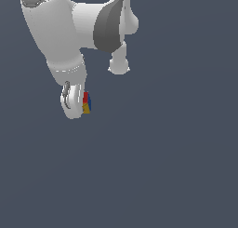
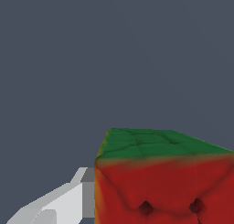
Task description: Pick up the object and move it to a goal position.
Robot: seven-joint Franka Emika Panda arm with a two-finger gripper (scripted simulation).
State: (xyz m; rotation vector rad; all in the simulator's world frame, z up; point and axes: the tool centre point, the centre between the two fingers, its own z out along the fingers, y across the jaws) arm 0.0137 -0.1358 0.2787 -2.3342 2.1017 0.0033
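- Cube (image 1: pixel 86 103) sits tucked against the white claw (image 1: pixel 76 103) tip, on the exterior view's right of the one finger you can see; red, blue and yellow-orange faces show there.
- Wrist view: cube (image 2: pixel 164 182) fills the lower frame, red face with dark dots toward the camera, green face on top, one white finger (image 2: pixel 59 205) touching its side.
- Claw looks closed on the cube, wide gap; the second finger is hidden, so treat the grip as probable, not confirmed.
- Background is flat grey, no counter edge or shadow, so I can't tell whether the cube is lifted or resting.
- No goal marker visible in either view; you can't judge the remaining path from here.
- Step in hand looks like carry: keep the claw squeezing evenly and don't relax it.
- Move the arm smoothly, no jerks; the cube seems held near the fingertips, so it could slip out.
- Avoid wrist rotation while carrying; watch that the dotted face stays framed.
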